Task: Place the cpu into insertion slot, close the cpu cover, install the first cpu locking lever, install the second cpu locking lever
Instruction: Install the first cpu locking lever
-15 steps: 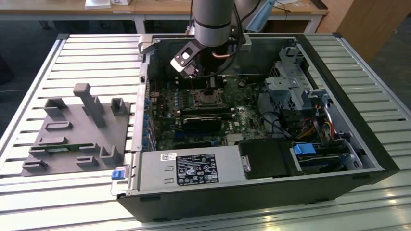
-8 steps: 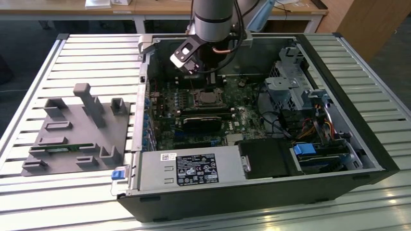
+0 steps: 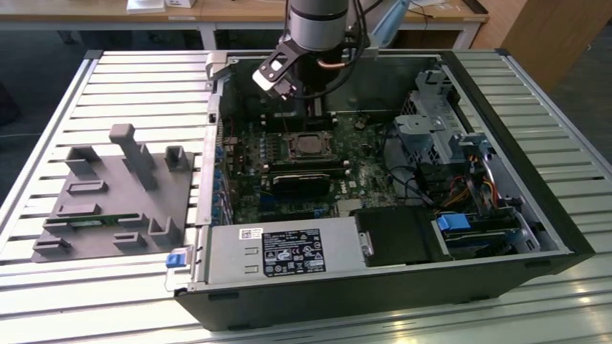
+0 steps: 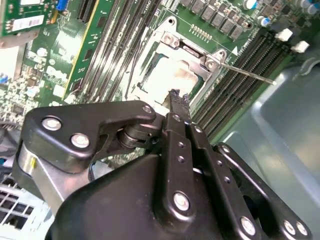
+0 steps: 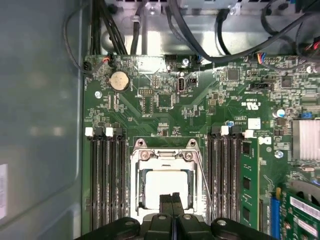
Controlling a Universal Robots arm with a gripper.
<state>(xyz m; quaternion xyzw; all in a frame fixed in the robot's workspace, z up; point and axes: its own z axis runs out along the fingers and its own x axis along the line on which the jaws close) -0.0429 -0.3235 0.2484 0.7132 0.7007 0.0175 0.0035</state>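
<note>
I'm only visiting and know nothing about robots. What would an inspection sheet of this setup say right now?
Surface: slatted metal table carrying an open computer case.
Job's things: cpu seated on the green board, cpu cover down over it; thin lever beside the cover, latching unclear.
Clutter: grey holder block beside the case.
Grippers: claw shut, empty, over the cpu's edge; contact unclear.
Cables: black cables past the board's edge.
Surroundings: wooden desks behind the table.
</note>
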